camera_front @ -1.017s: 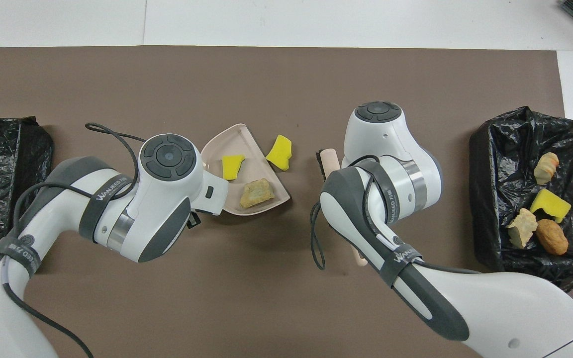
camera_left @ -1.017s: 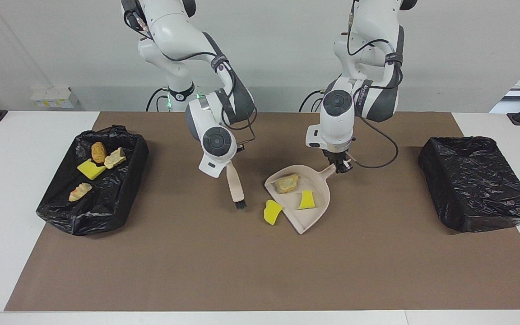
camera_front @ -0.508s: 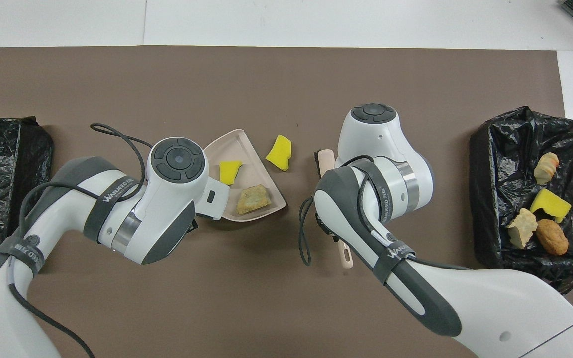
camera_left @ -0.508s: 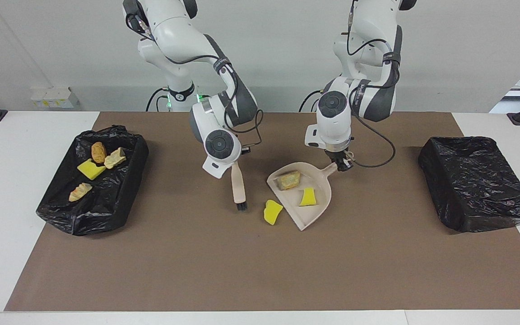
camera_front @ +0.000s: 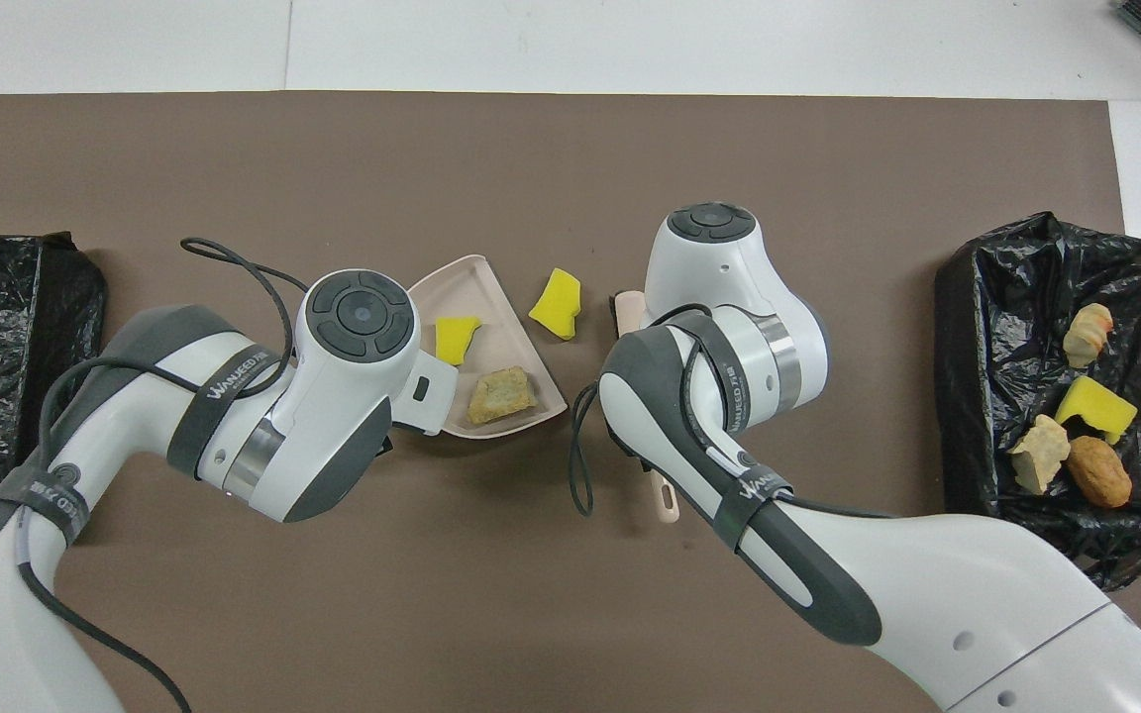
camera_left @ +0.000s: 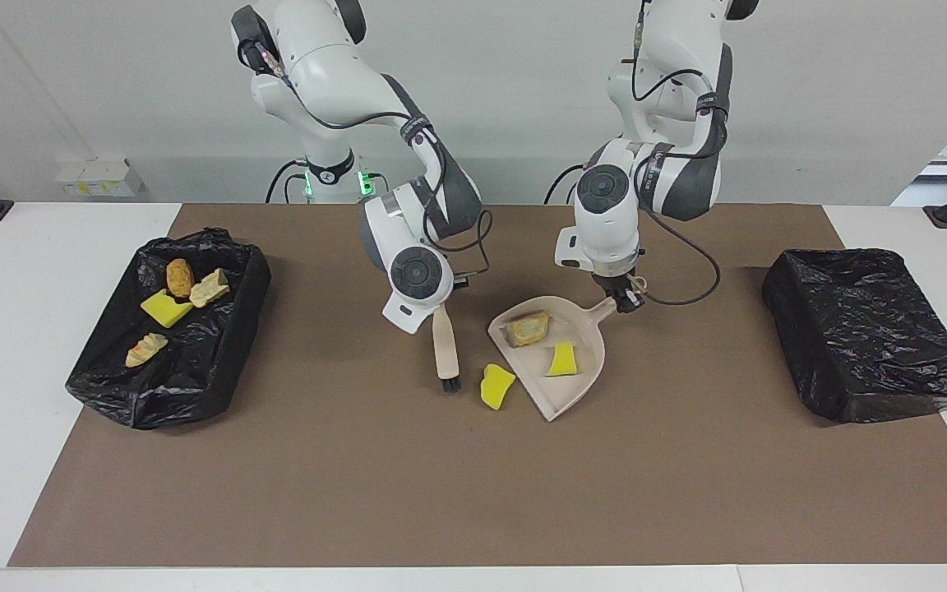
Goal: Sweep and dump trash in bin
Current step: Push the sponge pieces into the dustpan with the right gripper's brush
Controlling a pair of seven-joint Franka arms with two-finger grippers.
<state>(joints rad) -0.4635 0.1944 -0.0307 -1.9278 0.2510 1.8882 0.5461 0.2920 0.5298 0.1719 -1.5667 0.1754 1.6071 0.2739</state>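
Note:
My left gripper is shut on the handle of the beige dustpan, whose mouth rests on the mat. In the pan lie two pieces of trash: a yellow sponge chunk and a tan lump. Another yellow sponge chunk lies on the mat just outside the pan's mouth. My right gripper is shut on a small brush. Its dark bristles touch down beside that chunk. From overhead both hands are hidden under their wrists.
A black-lined bin at the right arm's end of the table holds several scraps. A second black-lined bin stands at the left arm's end. Brown mat covers the table's middle.
The right arm has carried the brush toward the loose yellow chunk, its bristles now close beside it. The dustpan has shifted slightly toward the left arm's end.

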